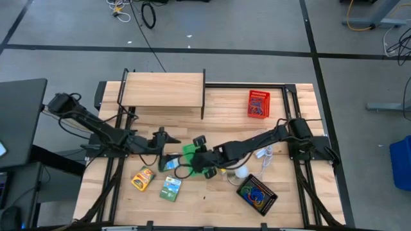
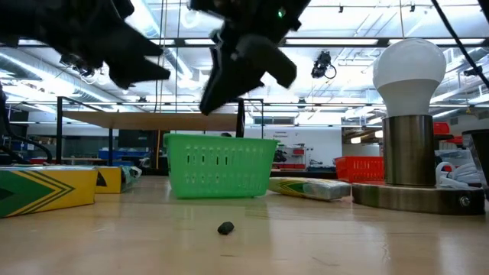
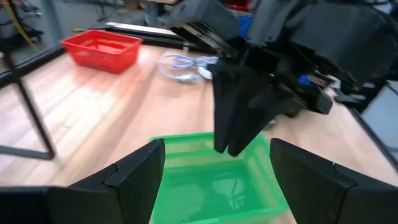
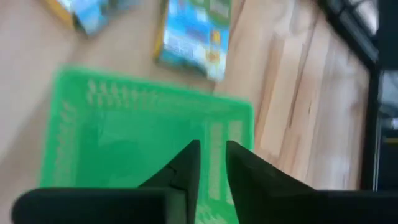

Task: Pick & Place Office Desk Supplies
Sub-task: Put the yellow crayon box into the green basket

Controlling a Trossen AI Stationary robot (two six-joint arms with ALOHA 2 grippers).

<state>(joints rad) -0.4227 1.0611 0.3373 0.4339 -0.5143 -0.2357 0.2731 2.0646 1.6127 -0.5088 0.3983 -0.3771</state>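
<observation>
Right tool (image 4: 211, 163) slightly parted above green basket (image 4: 124, 134), left tool (image 3: 214, 180) released beside it

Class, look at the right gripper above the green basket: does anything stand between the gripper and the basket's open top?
Nothing visible does. The right gripper hangs directly over the green basket, whose open top shows clear below it; the left gripper waits beside the basket.
</observation>
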